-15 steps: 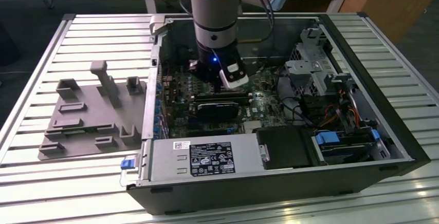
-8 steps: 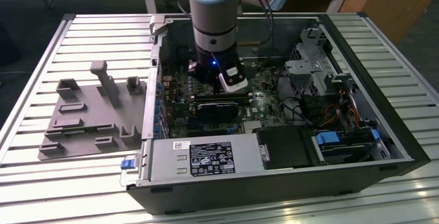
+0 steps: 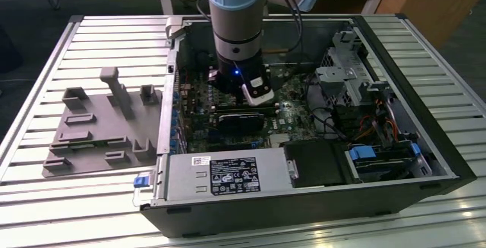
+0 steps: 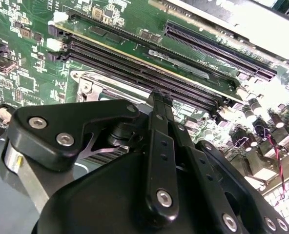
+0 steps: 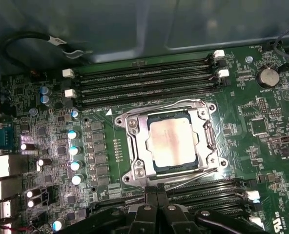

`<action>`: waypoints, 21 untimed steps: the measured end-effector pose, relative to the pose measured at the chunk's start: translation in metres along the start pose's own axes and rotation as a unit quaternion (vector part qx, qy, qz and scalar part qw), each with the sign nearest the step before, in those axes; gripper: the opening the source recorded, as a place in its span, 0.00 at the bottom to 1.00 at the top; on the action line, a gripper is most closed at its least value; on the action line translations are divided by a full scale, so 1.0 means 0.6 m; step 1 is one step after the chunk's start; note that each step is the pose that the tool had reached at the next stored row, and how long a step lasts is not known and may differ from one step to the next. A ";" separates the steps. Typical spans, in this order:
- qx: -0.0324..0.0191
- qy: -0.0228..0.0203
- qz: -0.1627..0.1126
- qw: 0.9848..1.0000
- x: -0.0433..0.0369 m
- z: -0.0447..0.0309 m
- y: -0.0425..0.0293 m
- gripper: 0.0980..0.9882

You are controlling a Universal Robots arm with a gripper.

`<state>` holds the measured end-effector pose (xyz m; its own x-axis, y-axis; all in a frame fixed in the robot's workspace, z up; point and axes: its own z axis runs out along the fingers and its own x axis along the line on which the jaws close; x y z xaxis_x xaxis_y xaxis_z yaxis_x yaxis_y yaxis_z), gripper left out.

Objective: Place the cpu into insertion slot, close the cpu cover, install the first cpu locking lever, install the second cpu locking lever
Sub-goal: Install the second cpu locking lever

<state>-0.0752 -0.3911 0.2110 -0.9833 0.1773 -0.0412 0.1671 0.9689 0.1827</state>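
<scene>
In the first wrist view the cpu (image 5: 171,141), a square chip with a silvery top, lies flat in the insertion slot, whose dark rim (image 5: 174,168) shows around it. The cpu cover (image 5: 134,144), a silver frame plate, lies down over the chip's edges. Thin wire levers run along two opposite sides of the socket (image 5: 183,103) (image 5: 193,176). My gripper (image 5: 156,196) hovers just beside the socket's edge, fingers pressed together with nothing seen between them. The second wrist view shows its black linkage meeting at the tips (image 4: 160,97). In the exterior view the gripper (image 3: 256,97) reaches down into the open computer case.
Long memory slots (image 5: 144,80) flank the socket, with a row of capacitors (image 5: 74,146) and a coin battery (image 5: 267,76) nearby. In the exterior view a grey fixture plate (image 3: 99,128) sits at the left, a power supply (image 3: 227,174) in front, and drive bays (image 3: 365,89) at the right.
</scene>
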 end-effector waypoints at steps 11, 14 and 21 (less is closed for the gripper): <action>-0.011 0.002 0.001 1.000 0.010 0.007 -0.005 0.01; -0.018 0.003 0.001 1.000 0.013 0.007 -0.006 0.01; -0.029 0.005 0.002 1.000 0.011 0.006 -0.015 0.01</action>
<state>-0.0830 -0.3979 0.2053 -0.9833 0.1795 -0.0308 0.1671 0.9565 0.2391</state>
